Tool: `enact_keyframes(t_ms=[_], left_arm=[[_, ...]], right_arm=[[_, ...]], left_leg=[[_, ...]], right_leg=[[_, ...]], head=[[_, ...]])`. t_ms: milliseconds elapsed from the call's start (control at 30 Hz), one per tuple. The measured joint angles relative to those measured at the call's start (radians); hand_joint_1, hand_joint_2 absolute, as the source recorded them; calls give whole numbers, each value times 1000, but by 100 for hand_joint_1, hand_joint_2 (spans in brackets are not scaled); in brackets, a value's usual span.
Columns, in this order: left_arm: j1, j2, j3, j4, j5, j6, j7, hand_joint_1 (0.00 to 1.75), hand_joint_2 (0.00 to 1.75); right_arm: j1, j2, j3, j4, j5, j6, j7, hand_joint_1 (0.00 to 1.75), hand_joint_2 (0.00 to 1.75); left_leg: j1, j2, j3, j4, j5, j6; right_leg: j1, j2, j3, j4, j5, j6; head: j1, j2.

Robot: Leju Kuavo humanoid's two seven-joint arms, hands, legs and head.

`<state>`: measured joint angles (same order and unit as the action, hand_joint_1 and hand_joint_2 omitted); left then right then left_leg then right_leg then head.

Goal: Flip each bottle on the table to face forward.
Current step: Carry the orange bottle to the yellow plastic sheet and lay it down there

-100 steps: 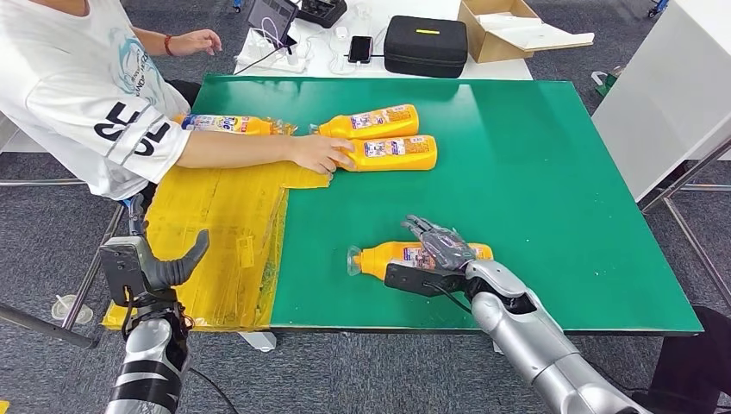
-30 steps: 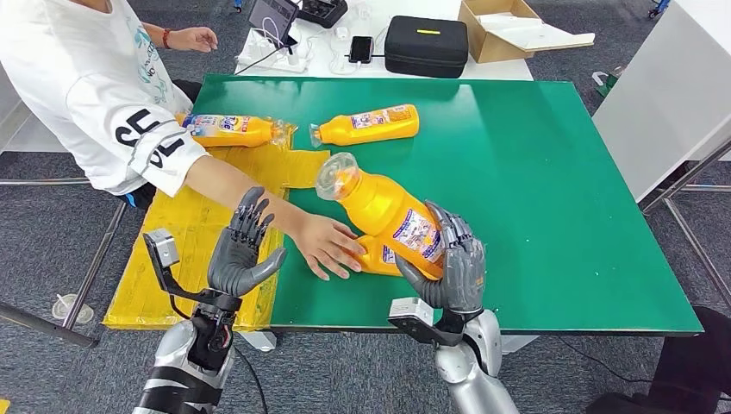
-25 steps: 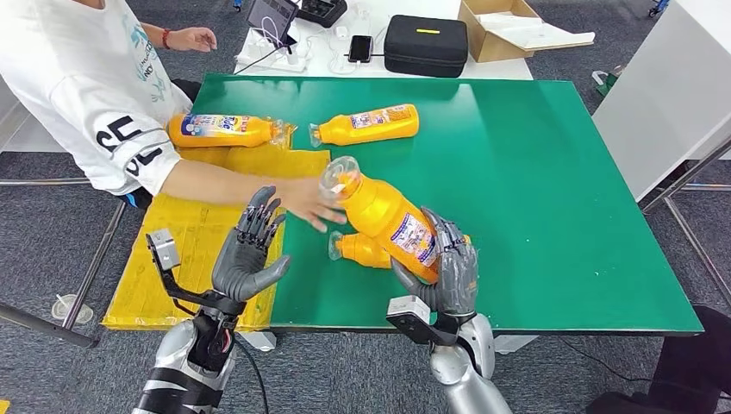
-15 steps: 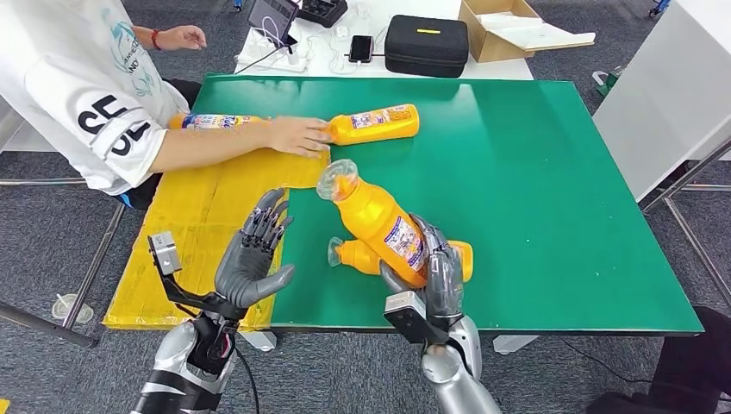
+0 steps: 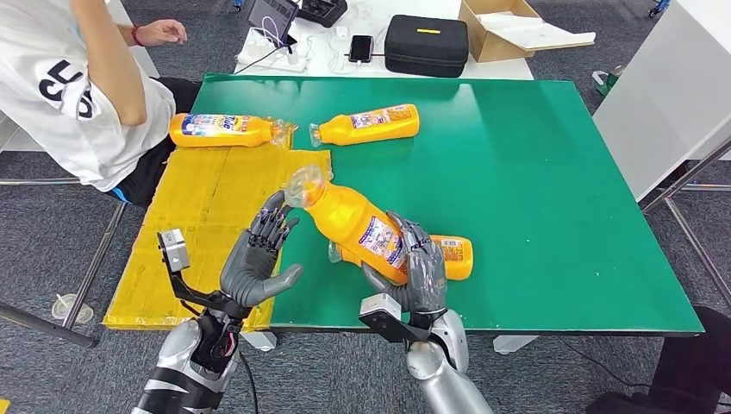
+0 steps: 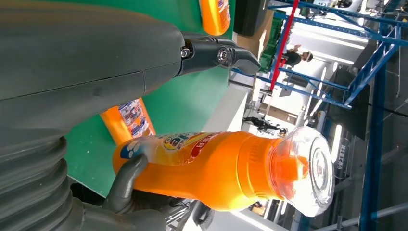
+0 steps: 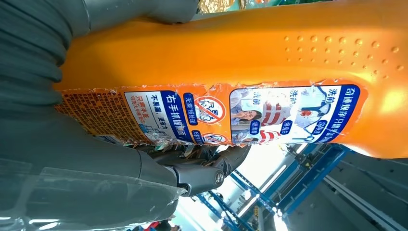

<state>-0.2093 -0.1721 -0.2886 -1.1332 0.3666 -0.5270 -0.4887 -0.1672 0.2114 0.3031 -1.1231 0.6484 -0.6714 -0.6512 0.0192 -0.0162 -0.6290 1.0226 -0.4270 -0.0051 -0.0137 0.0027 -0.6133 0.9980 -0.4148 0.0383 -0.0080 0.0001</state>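
The right robot hand (image 5: 416, 274) wraps its dark grey fingers around the lower body of a glossy orange plastic bottle (image 5: 349, 223), holding it off the green surface (image 5: 534, 172) at lower centre of the head view, tilted with its clear, domed cap pointing to the upper left. The bottle has a rounded, tapering shoulder, a patch of small raised dots on its side and a blue, white and orange printed label with torn edges; the right wrist view shows this label (image 7: 231, 113) close up, pressed against the grey palm. The left robot hand (image 5: 257, 259) is raised just beside the cap, palm toward the bottle, fingers spread and holding nothing. A second orange bottle (image 5: 448, 256) lies flat on the surface right behind the held one. Two more lie near the top of the frame: one (image 5: 366, 124) on the matte green surface, another (image 5: 222, 130) at the edge of a yellow taped sheet (image 5: 207, 224) with a crinkled look. A person in a white printed shirt (image 5: 60, 95) sits at upper left.
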Motion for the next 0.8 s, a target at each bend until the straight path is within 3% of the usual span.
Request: enact_keyframes(t_ms=[300,800], left_arm=[[-47,-13,-1,81,30,11,24,0,175],[-58,-17,1,116,105,-39,51,0,175]], right_arm=[[-25,44,57,66,96,-19,27,175,175],[-64,79,135,259,18,-15,12,175,175]], left_leg=[[0,0,0,0,0,0],[0,0,0,0,0,0]], right_leg=[[0,0,0,0,0,0],[0,0,0,0,0,0]], head=[[0,0],[0,0]])
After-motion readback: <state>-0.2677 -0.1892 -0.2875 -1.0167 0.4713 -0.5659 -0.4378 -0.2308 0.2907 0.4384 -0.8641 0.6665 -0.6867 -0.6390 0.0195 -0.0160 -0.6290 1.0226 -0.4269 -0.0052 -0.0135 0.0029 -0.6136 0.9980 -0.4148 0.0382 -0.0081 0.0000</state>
